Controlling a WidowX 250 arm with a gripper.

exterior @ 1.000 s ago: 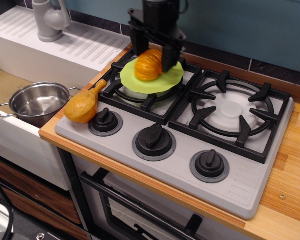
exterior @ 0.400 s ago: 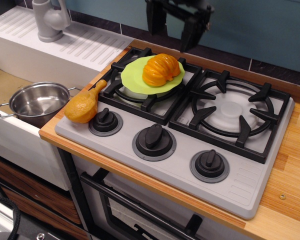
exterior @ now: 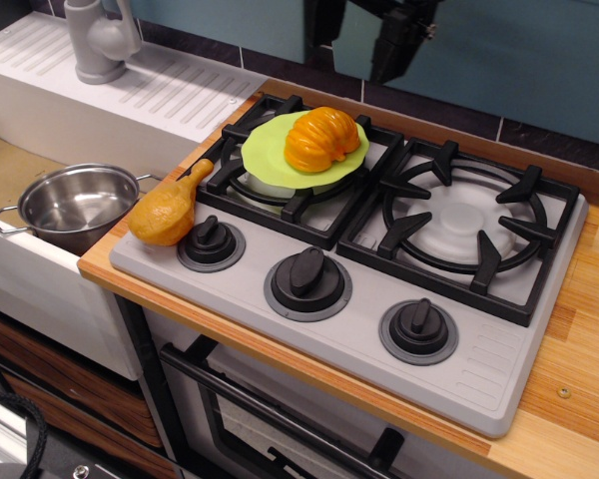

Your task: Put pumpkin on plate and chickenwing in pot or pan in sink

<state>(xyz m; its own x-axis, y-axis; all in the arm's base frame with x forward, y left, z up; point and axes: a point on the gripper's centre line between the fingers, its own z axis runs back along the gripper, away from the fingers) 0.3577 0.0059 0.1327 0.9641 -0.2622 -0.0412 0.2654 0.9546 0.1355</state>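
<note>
One pumpkin (exterior: 321,139) sits on the one lime-green plate (exterior: 267,150), which lies across the black grate of the left burner (exterior: 270,185) on the grey stove top (exterior: 479,369). There are two burners in all, the right burner (exterior: 464,225) bare, and three black knobs along the front: the left knob (exterior: 211,240), the middle knob (exterior: 307,278) and the right knob (exterior: 418,326). One chickenwing (exterior: 166,211) lies at the stove's left edge, just beside the left knob, its thin bone end pointing up toward the plate and its fat end hanging near the pot. One steel pot (exterior: 72,206) with two loop handles stands inside the sink (exterior: 20,269), empty and apart from the chickenwing. One grey faucet (exterior: 100,38) rises from the ridged drainboard (exterior: 170,90). High above the plate, at the top edge, the gripper (exterior: 364,40) hangs with its two black fingers spread apart, nothing between them, well clear of the pumpkin.
</note>
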